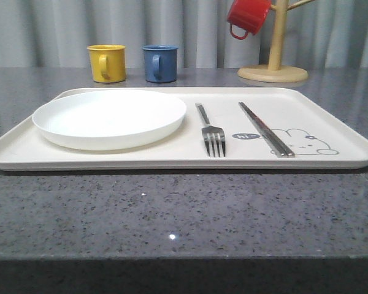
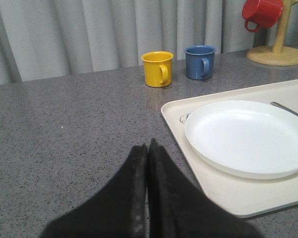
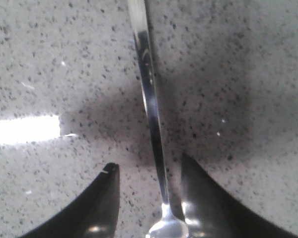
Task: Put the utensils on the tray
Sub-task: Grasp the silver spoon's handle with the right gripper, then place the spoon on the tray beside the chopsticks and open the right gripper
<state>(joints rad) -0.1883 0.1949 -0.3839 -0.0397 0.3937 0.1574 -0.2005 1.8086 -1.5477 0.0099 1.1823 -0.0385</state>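
Note:
On the cream tray (image 1: pixel 331 116) lie a silver fork (image 1: pixel 213 138) and a pair of chopsticks (image 1: pixel 265 128), to the right of a round white plate (image 1: pixel 110 116). The spoon (image 3: pixel 149 94) lies flat on the speckled grey table. My right gripper (image 3: pixel 149 166) is open and straddles the spoon's neck, which sits nearer one finger (image 3: pixel 193 188); its bowl is partly cut off at the view's edge. My left gripper (image 2: pixel 148 146) is shut on nothing, well above the table just left of the tray (image 2: pixel 228 193).
A yellow mug (image 1: pixel 107 62) and a blue mug (image 1: pixel 159 63) stand behind the tray. A red mug (image 1: pixel 248 17) hangs on a wooden mug tree (image 1: pixel 273 70) at the back right. Grey curtains close off the back.

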